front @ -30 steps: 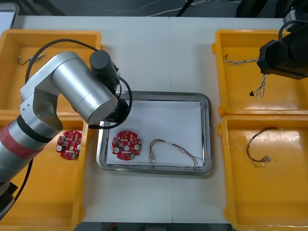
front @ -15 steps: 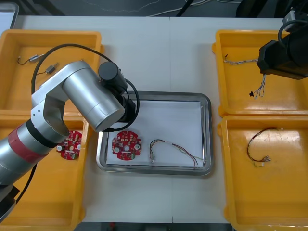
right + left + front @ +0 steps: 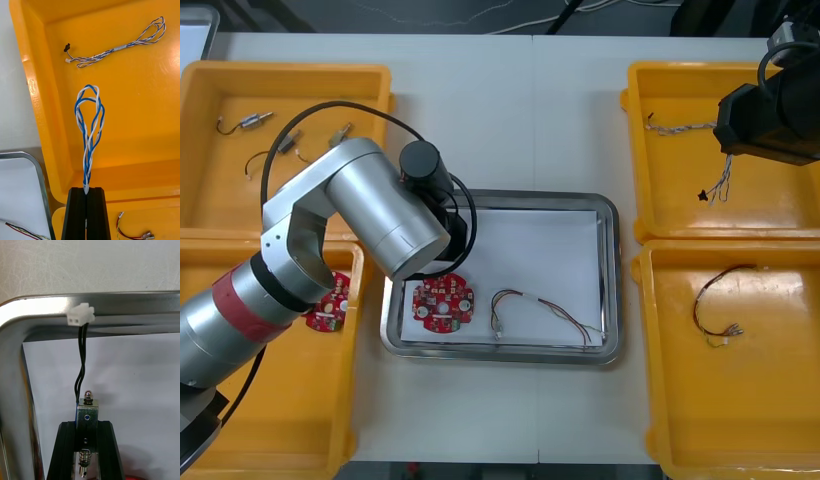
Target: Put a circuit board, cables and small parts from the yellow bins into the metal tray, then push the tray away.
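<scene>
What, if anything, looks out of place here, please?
Nothing stands out. The circuit board and a cable lie in the metal tray; the left gripper holds a small metal part over it, the right gripper a twisted blue and white cable over a yellow bin.

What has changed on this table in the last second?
The left arm swung to the robot's right, farther over the metal tray; the left gripper holds a small metal part with a black cable above the tray's white inside. The right gripper stayed over its yellow bin, shut on the twisted blue and white cable. The circuit board and thin cable in the tray did not move.
</scene>
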Robot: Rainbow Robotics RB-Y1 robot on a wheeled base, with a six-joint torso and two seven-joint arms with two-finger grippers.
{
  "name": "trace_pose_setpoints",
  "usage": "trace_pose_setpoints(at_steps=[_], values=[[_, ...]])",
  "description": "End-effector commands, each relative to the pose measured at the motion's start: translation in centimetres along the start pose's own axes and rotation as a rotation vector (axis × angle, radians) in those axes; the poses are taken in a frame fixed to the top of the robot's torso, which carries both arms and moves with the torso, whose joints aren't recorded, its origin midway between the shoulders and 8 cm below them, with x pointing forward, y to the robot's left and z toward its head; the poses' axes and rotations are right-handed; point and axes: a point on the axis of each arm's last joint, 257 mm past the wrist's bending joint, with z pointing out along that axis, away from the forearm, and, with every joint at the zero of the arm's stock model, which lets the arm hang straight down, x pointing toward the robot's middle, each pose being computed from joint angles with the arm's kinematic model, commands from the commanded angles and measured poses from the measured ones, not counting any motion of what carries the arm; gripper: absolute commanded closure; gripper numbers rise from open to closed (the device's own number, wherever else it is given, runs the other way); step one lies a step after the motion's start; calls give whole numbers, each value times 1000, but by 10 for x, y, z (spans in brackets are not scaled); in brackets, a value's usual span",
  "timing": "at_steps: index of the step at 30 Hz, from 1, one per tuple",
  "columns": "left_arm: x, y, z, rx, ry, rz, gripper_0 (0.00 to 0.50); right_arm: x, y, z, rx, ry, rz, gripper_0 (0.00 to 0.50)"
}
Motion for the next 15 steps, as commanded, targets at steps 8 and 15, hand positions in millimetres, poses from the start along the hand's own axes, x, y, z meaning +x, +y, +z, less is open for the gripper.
trace_pose_setpoints(at_steps=[8, 15], values=[[-8, -16, -2, 18, -34, -40, 500, -4, -6, -9, 26, -23, -11, 500], [-11, -14, 7, 20, -45, -48, 500, -4, -6, -9, 26, -23, -11, 500]])
